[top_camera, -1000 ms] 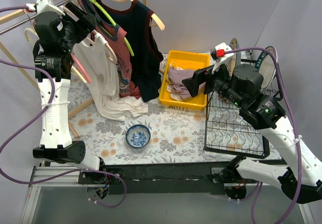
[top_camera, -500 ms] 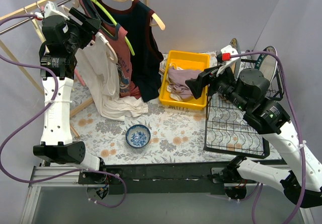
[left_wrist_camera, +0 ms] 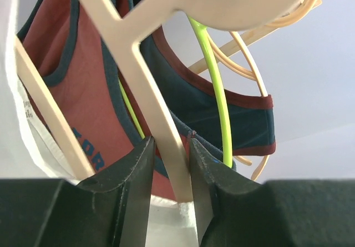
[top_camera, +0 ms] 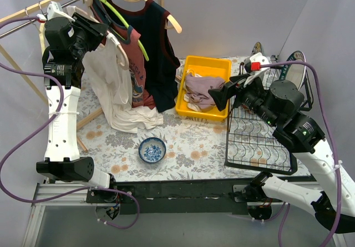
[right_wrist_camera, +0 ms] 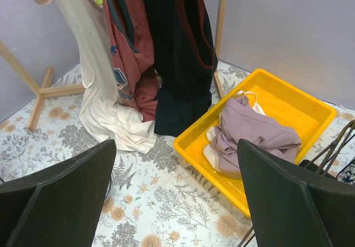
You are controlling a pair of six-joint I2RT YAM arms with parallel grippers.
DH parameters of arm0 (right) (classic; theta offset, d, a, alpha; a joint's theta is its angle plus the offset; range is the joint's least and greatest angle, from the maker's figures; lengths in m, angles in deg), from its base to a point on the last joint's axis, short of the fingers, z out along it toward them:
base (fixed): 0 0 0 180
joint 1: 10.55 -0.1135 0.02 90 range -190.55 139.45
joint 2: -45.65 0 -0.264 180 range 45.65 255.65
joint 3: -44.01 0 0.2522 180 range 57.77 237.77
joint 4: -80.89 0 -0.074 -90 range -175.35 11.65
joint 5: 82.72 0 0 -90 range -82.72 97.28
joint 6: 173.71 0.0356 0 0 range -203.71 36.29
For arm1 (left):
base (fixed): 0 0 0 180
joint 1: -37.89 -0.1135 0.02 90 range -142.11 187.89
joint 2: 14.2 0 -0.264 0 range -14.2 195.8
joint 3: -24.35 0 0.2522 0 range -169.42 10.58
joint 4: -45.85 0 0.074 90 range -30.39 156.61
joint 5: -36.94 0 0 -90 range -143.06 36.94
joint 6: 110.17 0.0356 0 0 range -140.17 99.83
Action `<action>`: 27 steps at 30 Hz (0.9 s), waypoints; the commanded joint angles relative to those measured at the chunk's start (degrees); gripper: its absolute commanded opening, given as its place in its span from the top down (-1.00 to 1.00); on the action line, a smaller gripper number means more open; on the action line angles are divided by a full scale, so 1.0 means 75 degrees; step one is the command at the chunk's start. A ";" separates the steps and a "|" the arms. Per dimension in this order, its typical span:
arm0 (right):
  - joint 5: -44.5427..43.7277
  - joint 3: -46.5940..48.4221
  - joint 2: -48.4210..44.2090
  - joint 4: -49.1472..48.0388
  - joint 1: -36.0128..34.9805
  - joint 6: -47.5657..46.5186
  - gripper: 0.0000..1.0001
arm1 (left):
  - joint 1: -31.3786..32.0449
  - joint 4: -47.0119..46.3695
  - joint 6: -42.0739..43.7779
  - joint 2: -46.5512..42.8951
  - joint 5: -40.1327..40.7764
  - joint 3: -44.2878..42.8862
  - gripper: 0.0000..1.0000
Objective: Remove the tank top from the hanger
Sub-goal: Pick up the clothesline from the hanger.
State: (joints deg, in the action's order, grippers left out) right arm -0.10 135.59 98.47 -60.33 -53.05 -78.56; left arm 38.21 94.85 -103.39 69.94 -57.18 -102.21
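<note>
A white tank top (top_camera: 111, 86) hangs on a cream hanger (left_wrist_camera: 152, 97) at the left of the clothes on the rail, its hem bunched on the table. My left gripper (top_camera: 93, 29) is shut on that hanger's sloping arm just above the top's shoulder (left_wrist_camera: 163, 227). Behind it hang a red tank top (top_camera: 136, 64) on a green hanger (left_wrist_camera: 213, 80) and a navy tank top (top_camera: 158, 53). My right gripper (top_camera: 219, 96) is open and empty, held in the air above the table right of the clothes; it also shows in the right wrist view (right_wrist_camera: 177, 152), facing them.
A yellow tray (top_camera: 217, 68) holds a mauve garment (right_wrist_camera: 249, 130). A black wire rack (top_camera: 260, 141) stands at the right with plates behind it. A small blue-patterned bowl (top_camera: 152, 149) sits on the floral cloth. The wooden rail's leg (right_wrist_camera: 41, 89) stands at the left.
My left gripper has moved a little right and down with the cream hanger, and the white top has swung with it. My right arm has drifted slightly right.
</note>
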 commanded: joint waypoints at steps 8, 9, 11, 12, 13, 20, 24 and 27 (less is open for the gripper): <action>-0.0083 -0.0029 -0.0199 -0.0441 -0.0040 -0.0077 -0.96 | -0.0031 -0.0433 -0.0060 -0.0554 -0.0282 -0.0125 0.78; -0.0071 -0.0005 -0.0187 -0.0441 -0.0040 -0.0065 -0.96 | -0.0031 -0.0422 -0.0083 -0.0554 -0.0306 -0.0171 0.81; -0.0036 0.0007 -0.0187 -0.0441 -0.0040 -0.0042 -0.96 | -0.0031 -0.0364 -0.0142 -0.0519 -0.0434 -0.0429 0.86; -0.0024 0.0018 -0.0198 -0.0441 -0.0029 -0.0042 -0.96 | -0.0031 -0.0340 -0.0177 -0.0484 -0.0481 -0.0511 0.92; -0.0013 0.0030 -0.0187 -0.0441 -0.0040 -0.0030 -0.96 | -0.0031 -0.0305 -0.0212 -0.0496 -0.0505 -0.0663 0.98; 0.0116 0.0135 -0.0175 -0.0441 -0.0040 0.0052 -0.96 | -0.0031 -0.0106 -0.0330 -0.0671 -0.0552 -0.1027 1.00; 0.0187 0.0217 -0.0128 -0.0441 -0.0040 0.0110 -0.96 | -0.0031 -0.0070 -0.0470 -0.0800 -0.0681 -0.1028 1.00; 0.0257 0.0276 -0.0128 -0.0429 -0.0052 0.0157 -0.96 | -0.0031 -0.0024 -0.0494 -0.0906 -0.0856 -0.0981 1.00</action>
State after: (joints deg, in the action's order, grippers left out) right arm 0.67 135.53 97.69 -60.44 -53.05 -77.93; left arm 38.21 96.64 -106.58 66.97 -60.87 -107.56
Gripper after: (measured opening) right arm 0.981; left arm 0.235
